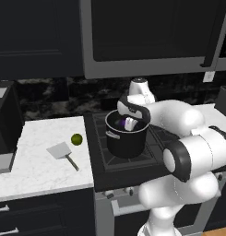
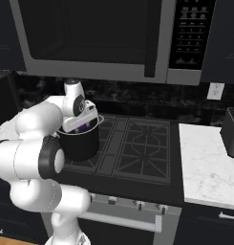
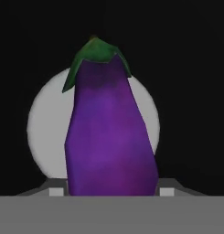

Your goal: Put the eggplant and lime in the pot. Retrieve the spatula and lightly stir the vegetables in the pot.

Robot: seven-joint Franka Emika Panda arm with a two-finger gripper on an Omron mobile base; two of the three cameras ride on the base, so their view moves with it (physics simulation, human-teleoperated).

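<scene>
Left base view, left of pot (image 1: 127,138): spatula (image 1: 62,153) flat on counter (image 1: 36,161), then lime (image 1: 76,138) nearer pot, both outside it. Right base view hides them behind arm. Pot sits on stove (image 2: 137,148). Gripper (image 1: 125,123) inside pot mouth, clamped on eggplant (image 3: 111,132); hand view shows green cap pointing away.

Dim, flat rendered light leaves the cabinets (image 1: 36,37) near black. The white arm (image 1: 188,152) looks bright, and edges are soft and coarse throughout.
</scene>
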